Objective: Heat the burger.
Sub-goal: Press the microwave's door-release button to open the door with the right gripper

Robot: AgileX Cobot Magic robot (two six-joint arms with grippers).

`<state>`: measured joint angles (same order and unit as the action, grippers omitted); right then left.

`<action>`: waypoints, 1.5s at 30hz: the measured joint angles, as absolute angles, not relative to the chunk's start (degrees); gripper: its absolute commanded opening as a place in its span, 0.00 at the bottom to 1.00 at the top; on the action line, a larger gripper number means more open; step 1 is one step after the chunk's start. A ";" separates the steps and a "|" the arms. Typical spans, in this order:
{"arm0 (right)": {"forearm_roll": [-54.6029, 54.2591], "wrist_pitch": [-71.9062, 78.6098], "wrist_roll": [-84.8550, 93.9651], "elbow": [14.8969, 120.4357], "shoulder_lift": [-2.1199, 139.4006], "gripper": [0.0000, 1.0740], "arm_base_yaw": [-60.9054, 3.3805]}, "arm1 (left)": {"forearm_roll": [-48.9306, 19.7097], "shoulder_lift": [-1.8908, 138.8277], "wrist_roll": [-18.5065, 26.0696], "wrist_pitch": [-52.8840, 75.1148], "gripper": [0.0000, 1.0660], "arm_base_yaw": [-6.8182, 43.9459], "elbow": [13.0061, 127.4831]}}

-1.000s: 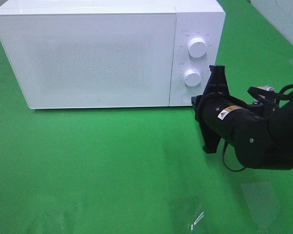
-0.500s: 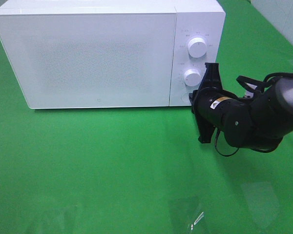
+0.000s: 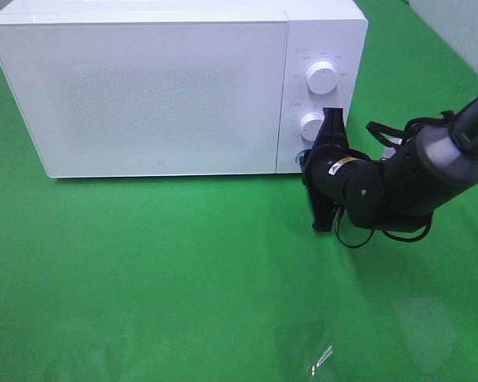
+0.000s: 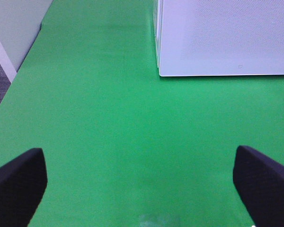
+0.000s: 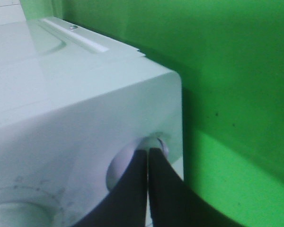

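Closed microwave (image 3: 159, 87), right end effector (image 5: 148, 153) pinched together at its round button (image 5: 119, 166).

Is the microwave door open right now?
No, the microwave door lies shut, flush with the white front panel.

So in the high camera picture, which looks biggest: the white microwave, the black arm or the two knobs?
Largest: white boxy microwave.
Then black robot arm.
Smallest: upper round white knob and lower round white knob, too alike to rank.

Closed microwave (image 3: 159, 87) walls the rear; green mat (image 3: 167, 270) lies open.
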<state>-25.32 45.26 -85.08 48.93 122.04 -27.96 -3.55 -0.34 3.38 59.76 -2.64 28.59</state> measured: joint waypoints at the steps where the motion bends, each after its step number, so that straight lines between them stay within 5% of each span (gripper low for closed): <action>1: -25.32 45.26 -85.08 48.93 122.04 0.00 -27.96 | -3.55 -0.34 3.38 59.76 0.94 -2.64 28.59; 45: -38.56 48.64 -76.60 54.66 126.39 0.00 -30.31 | -3.61 -0.34 3.38 59.76 0.94 -2.64 28.59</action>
